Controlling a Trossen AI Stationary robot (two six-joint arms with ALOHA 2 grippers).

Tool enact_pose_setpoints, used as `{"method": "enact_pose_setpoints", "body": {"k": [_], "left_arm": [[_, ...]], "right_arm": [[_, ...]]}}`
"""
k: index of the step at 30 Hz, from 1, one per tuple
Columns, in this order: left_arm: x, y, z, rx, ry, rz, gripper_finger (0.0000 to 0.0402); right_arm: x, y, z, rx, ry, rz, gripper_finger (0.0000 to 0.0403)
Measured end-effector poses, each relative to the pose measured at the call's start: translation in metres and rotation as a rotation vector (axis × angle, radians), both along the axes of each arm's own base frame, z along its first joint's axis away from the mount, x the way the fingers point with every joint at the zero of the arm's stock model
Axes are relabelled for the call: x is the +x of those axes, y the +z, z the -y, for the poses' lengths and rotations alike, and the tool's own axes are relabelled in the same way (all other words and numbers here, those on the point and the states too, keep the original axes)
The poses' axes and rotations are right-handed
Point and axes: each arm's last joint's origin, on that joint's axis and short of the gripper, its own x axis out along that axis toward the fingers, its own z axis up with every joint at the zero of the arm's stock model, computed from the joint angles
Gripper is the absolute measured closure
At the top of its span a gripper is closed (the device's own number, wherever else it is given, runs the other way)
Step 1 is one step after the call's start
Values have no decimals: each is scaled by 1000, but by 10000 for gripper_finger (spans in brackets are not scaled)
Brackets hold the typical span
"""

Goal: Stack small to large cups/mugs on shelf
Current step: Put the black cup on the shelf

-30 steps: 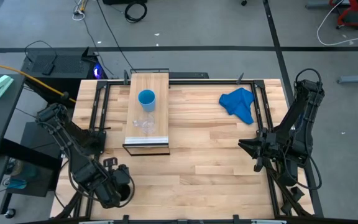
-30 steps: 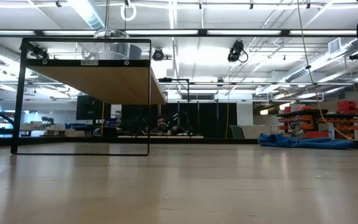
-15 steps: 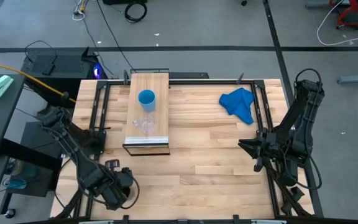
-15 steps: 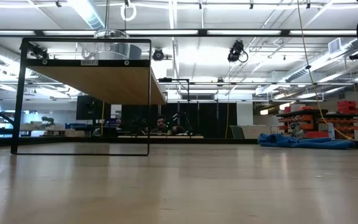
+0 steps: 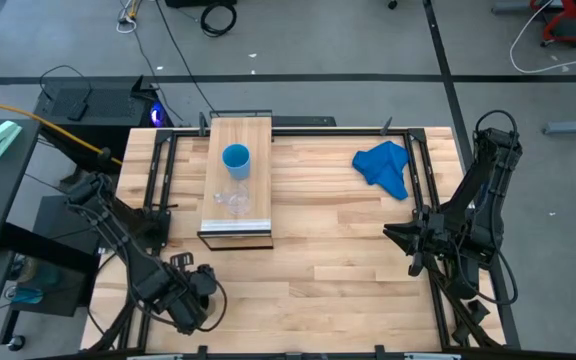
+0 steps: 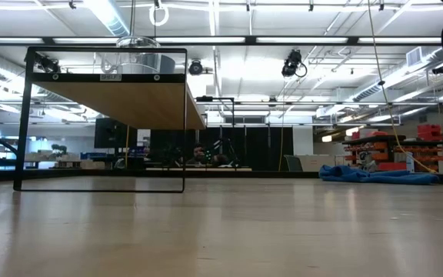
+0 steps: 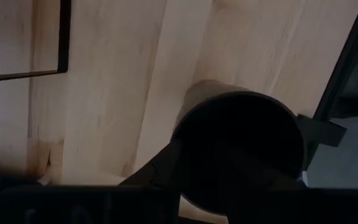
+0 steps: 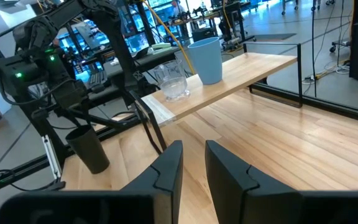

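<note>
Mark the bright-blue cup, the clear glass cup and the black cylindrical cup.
Bright-blue plastic cup (image 5: 235,158): high view, open mouth.
Small clear glass cup (image 8: 170,82): right wrist view, side wall.
Black cylindrical cup (image 8: 89,148): right wrist view, side wall, near the table's corner.

This looks like a robotics lab or industrial workshop. In the low view, long fluorescent ceiling lights (image 6: 106,15) run across the upper frame, with cameras hung from ceiling rails (image 6: 294,63) near the top centre. At far right stand orange equipment racks (image 6: 383,150), probably storage. From above, the grey concrete floor (image 5: 318,40) carries loose cables (image 5: 218,15) along the top edge, around a butcher-block surface (image 5: 348,250).
</note>
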Motion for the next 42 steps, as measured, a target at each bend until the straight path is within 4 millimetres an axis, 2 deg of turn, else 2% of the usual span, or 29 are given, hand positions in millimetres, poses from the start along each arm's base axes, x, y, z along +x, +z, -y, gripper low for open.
{"method": "enact_pose_setpoints", "body": {"k": [10, 23, 34, 37, 42], "left_arm": [[1, 6, -9, -6, 24, 0, 324], [1, 5, -9, 2, -11, -10, 315], [12, -14, -5, 58, -34, -74, 313], [12, -9, -7, 42, -32, -56, 318], [16, -13, -3, 26, -66, -41, 327]], "right_arm": [[0, 0, 0, 0, 0, 0, 328], [0, 0, 0, 0, 0, 0, 328], [0, 0, 0, 0, 0, 0, 328], [0, 0, 0, 0, 0, 0, 328], [0, 0, 0, 0, 0, 0, 328]]}}
